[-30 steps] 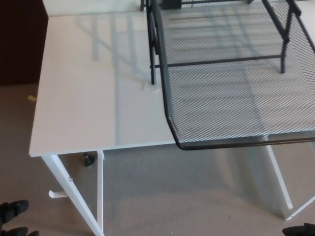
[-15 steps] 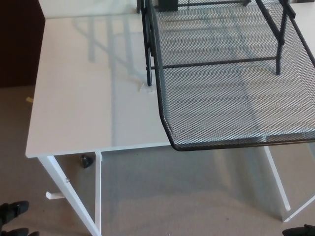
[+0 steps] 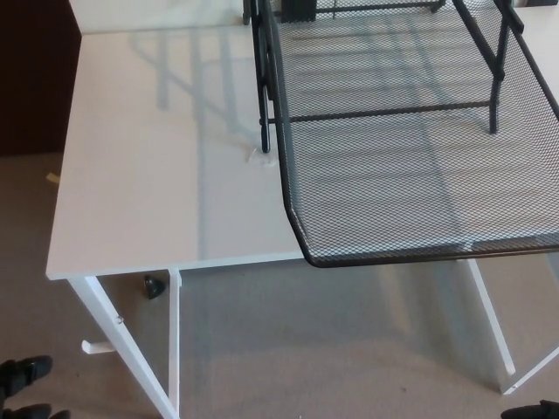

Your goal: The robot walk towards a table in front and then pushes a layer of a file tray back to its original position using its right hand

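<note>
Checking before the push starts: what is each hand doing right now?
Left hand: empty, at the picture's bottom-left corner.
Right hand: just in view at the bottom-right corner; nothing touches the mesh tray layer.

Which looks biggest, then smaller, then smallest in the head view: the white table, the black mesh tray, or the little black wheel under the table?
1. White table: fills most of the picture.
2. Black mesh tray: also large, but it sits nearer the camera and runs off the edge, so this ranking is unsure.
3. Little black wheel: clearly smallest.

Before me the file tray [image 3: 384, 52] stands on the table's [image 3: 157, 175] right part, its pulled-out layer [image 3: 410, 183] overhanging the near edge above the floor [image 3: 332, 349].
</note>
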